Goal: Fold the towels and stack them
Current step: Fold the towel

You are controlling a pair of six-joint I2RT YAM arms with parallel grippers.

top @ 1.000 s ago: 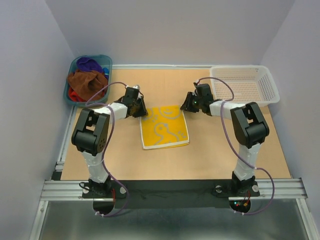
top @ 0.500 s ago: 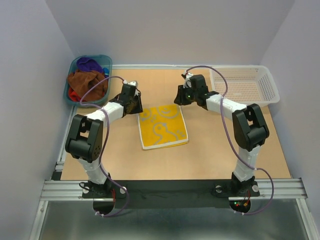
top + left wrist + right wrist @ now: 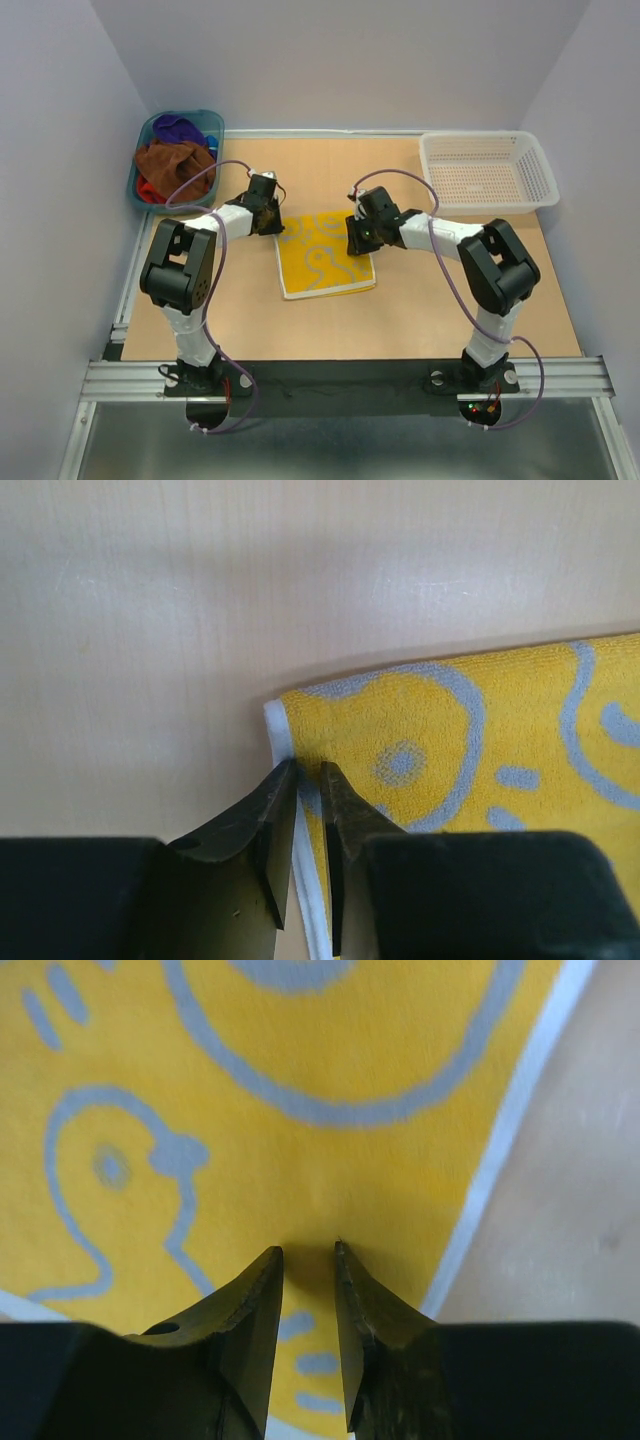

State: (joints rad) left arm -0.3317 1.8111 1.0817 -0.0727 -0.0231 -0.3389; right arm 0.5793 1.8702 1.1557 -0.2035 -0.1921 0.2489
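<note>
A yellow towel [image 3: 325, 255] with a pale grey pattern and white border lies flat on the table's middle. My left gripper [image 3: 270, 222] is at its far left corner. In the left wrist view the left gripper [image 3: 308, 770] has its jaws nearly together, with the yellow towel's [image 3: 450, 730] white edge between them. My right gripper [image 3: 358, 238] is over the towel's right side. In the right wrist view the right gripper [image 3: 308, 1252] has its jaws a narrow gap apart, with the tips down on the yellow towel [image 3: 300, 1140]. Brown, purple and red towels [image 3: 172, 160] lie heaped in the tub.
A teal plastic tub [image 3: 142, 135] stands at the far left corner. A white mesh basket [image 3: 487, 170] stands at the far right. The wooden table [image 3: 450, 300] is bordered by grey walls at the sides and the back.
Both grippers pulled back from the towel, then came down on it again. The left one is back at the far left corner. The right one moved toward me onto the towel's right side.
</note>
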